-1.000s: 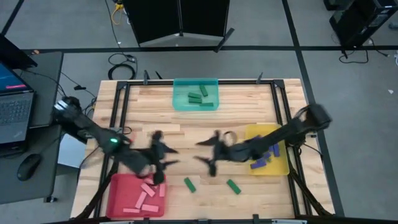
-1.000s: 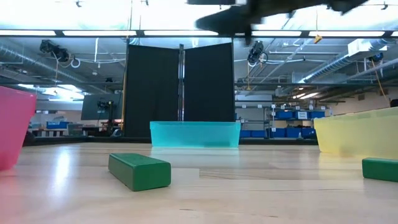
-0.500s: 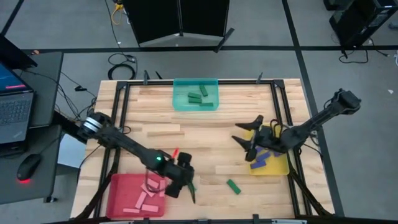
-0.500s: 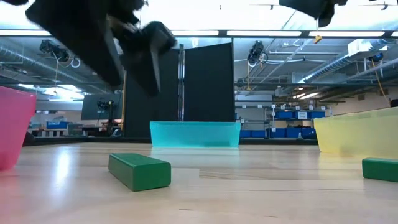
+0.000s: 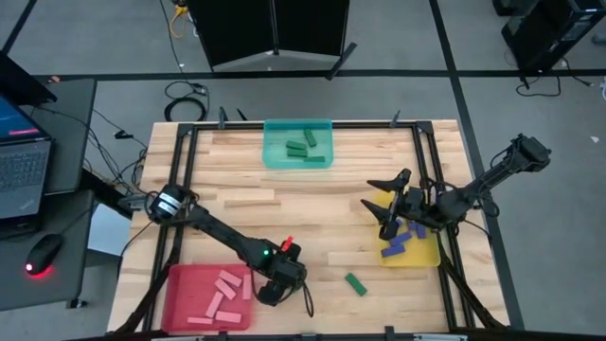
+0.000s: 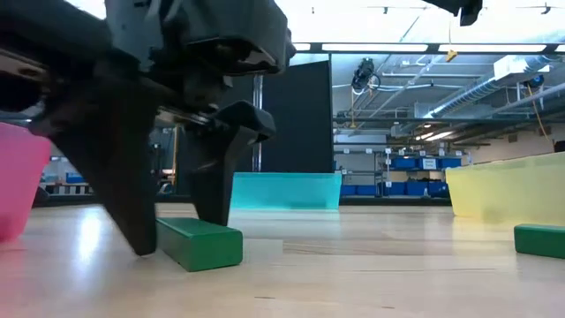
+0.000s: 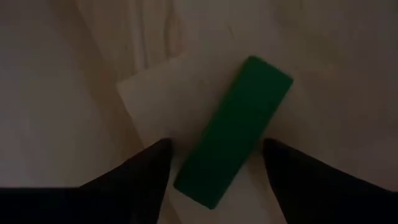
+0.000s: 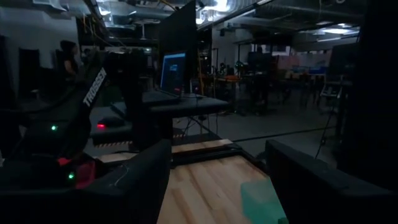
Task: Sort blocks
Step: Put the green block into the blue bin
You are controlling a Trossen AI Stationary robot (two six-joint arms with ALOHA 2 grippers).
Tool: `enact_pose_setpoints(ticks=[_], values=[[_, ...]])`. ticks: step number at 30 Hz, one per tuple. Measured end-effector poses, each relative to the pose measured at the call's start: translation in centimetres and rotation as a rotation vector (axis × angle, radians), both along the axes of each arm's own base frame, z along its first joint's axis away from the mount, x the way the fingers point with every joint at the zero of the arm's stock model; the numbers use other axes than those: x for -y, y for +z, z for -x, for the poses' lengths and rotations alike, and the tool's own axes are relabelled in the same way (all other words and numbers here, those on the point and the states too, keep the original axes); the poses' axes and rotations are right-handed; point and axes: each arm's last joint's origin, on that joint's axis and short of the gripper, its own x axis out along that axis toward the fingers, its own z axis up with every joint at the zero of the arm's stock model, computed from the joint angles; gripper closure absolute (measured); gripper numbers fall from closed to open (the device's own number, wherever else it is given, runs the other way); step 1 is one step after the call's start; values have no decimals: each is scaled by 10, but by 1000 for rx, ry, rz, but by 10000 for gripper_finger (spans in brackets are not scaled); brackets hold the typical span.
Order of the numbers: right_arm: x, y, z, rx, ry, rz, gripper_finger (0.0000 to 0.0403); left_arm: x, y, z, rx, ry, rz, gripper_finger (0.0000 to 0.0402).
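Note:
One green block [image 6: 199, 243] lies flat on the table just right of the red tray [image 5: 208, 296]; the high view hides it under my left gripper [image 5: 287, 287]. That gripper is open and down at the table, one finger on each long side of the block [image 7: 233, 140]. A second green block [image 5: 355, 283] lies alone to the right. My right gripper [image 5: 388, 204] is open and empty, raised over the left rim of the yellow tray [image 5: 424, 254]. Pink blocks [image 5: 222, 294] fill the red tray, blue blocks [image 5: 402, 242] the yellow one. My left gripper [image 7: 216, 149] comes from above, pointing down, with its fingers [image 7: 149, 171] across the green block's middle. The block rests flat on the table between them. Whether either finger touches it, I cannot tell.
A teal tray [image 5: 298, 144] with green blocks stands at the table's far edge, in the middle. A black metal frame [image 5: 185, 161] runs round the tabletop. Bare wood lies between the trays. The right wrist view looks over the table toward a laptop [image 8: 174, 71].
My left gripper has swung from the table's middle toward the near edge and come down over the green block beside the red tray. My right gripper has drawn back from the middle toward the right edge and risen, ending by the yellow tray. The blocks on the table have not moved.

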Motion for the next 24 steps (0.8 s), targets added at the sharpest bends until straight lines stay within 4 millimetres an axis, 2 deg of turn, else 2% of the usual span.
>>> enact_pose_setpoints(ticks=[5, 10, 13, 16, 18, 22, 24], values=[[1, 1, 1, -2, -26, 9, 133, -4, -9, -5, -12, 24, -18, 189], [2, 2, 2, 2, -28, 13, 133, -15, -9, -8, -14, 30, -32, 296], [2, 2, 2, -2, -44, 14, 133, -22, -9, -11, -13, 27, -31, 300], [2, 2, 2, -3, -46, 17, 134, -28, 0, -14, 33, 32, -31, 300], [2, 2, 2, -6, -47, 23, 135, -39, 9, -19, 110, 68, -99, 300], [2, 2, 2, -6, -47, 26, 139, -78, 59, -24, 294, 199, -165, 300], [2, 2, 2, -6, -47, 26, 142, -103, 76, -25, 339, 270, -173, 300]])
